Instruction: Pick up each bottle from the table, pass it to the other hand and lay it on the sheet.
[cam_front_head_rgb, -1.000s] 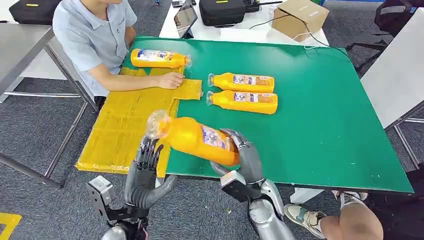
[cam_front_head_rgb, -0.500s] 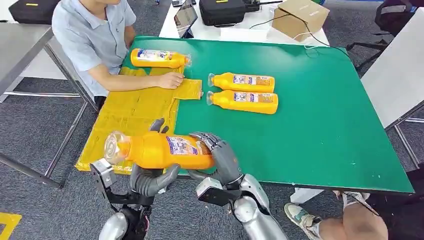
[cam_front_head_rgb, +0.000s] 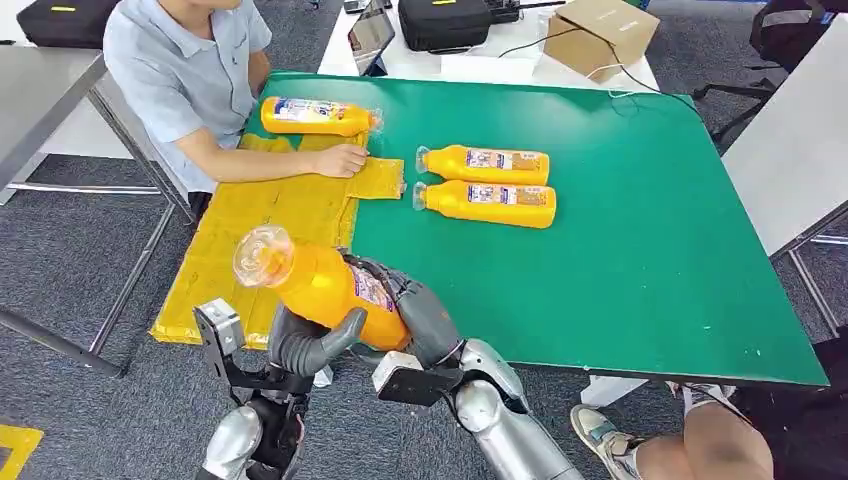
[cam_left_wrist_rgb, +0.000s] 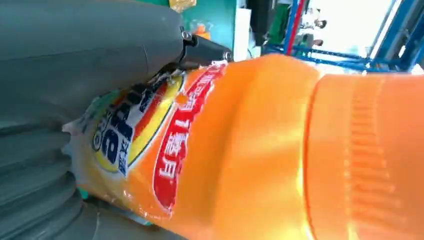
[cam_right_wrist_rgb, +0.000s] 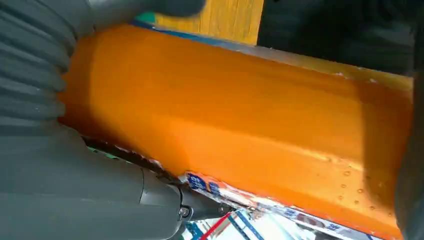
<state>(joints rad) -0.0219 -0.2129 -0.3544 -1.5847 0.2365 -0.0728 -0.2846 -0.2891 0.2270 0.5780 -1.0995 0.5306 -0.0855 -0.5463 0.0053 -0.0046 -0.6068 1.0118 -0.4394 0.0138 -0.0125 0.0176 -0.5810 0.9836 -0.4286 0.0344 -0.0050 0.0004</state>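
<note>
Glossy orange bottle (cam_front_head_rgb: 325, 285) — gripped by left robot hand (cam_front_head_rgb: 310, 342), seemingly right robot hand (cam_front_head_rgb: 425, 320) too.

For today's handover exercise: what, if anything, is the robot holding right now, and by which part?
An orange bottle, held by its body: the left robot hand grips under the middle, the right robot hand wraps the base end.

A green table (cam_front_head_rgb: 640, 230) stands on grey carpet (cam_front_head_rgb: 70, 260), with a white desk (cam_front_head_rgb: 480, 68) beyond it.
</note>
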